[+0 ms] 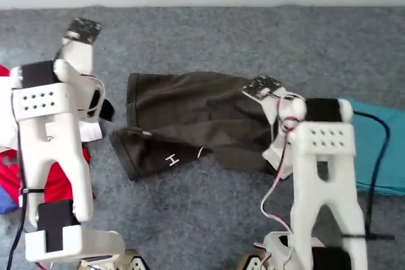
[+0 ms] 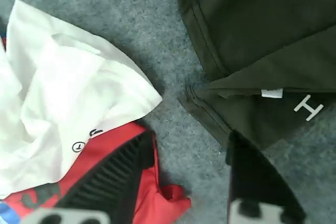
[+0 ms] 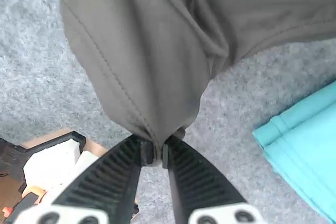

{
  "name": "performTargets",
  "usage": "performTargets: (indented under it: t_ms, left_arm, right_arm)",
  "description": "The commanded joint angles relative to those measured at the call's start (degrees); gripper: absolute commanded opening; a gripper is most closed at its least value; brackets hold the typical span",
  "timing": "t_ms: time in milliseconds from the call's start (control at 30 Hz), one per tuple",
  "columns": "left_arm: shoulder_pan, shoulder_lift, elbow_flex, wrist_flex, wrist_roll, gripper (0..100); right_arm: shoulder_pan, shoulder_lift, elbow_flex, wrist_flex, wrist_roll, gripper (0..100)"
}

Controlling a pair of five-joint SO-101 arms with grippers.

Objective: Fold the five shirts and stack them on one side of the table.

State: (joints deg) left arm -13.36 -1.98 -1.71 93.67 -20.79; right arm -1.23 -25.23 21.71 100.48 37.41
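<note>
Shirts counted: four are plain to see. There is one dark shirt [image 1: 190, 118], one white shirt [image 2: 63, 93], one red shirt [image 2: 115, 150] and one teal shirt [image 1: 380, 150]. A blue scrap [image 1: 4, 202] also shows at the left edge, too little of it to tell what it is.
Arms: two, one at each side of the dark shirt.
Left gripper [image 2: 189, 140]: fingers apart, holding nothing, over bare table [image 1: 209, 219] between the red shirt and the dark shirt's folded corner.
Right gripper [image 3: 155, 148]: clamped on a pinched tuck at the dark shirt's right side.
Dark shirt: mid-table, partly folded over itself, with a small white mark facing up.
Edges: white lies on red at the left; the teal shirt lies flat and runs off the high view's right edge.
Open room: grey table in front of the dark shirt — between the arm bases — and a band behind it.
</note>
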Motion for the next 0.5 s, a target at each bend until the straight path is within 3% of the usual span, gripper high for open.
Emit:
performTargets:
  t_ms: [0, 233, 467]
  left_arm:
    - [1.85, -1.85, 4.09, -5.1, -1.49, 28]
    - [3.16, 8.35, 6.64, -8.35, -5.19, 29]
    - [2.9, 18.02, 0.75, -6.51, -6.59, 29]
  right_arm:
    - [2.59, -3.74, 1.14, 2.51, 0.88, 0.9]
    - [2.95, -3.74, 1.49, 2.42, 0.79, 0.9]
    - [2.95, -3.74, 1.58, 2.42, 0.79, 0.9]
